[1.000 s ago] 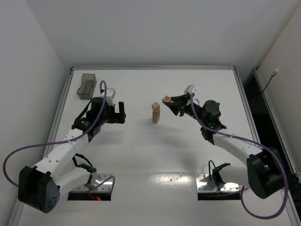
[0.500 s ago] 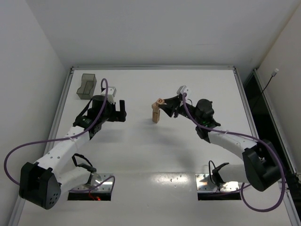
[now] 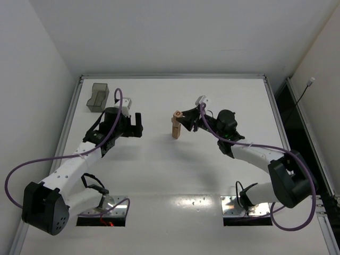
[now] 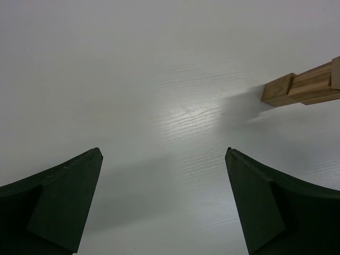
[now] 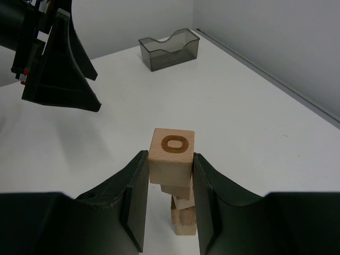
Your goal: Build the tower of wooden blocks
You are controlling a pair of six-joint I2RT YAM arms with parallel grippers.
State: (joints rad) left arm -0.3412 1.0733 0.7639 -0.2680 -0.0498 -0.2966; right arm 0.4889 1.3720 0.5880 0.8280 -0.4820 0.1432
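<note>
Right wrist view: the right gripper (image 5: pixel 170 159) clamps a wood block (image 5: pixel 171 146) stamped with a ring, held directly over the tower (image 5: pixel 183 215) of stacked cubes near the centre of the table (image 3: pixel 212 175); contact between them cannot be judged. At the tower's nine o'clock, the left gripper (image 3: pixel 137 126) stands wide open and empty. A dark bin (image 3: pixel 98 97) sits at the table's ten o'clock corner.

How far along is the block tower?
A tower about three blocks high already stands. The right fingers grip another block right at its top; seating it and letting go is left. The left fingers are open, empty.
</note>
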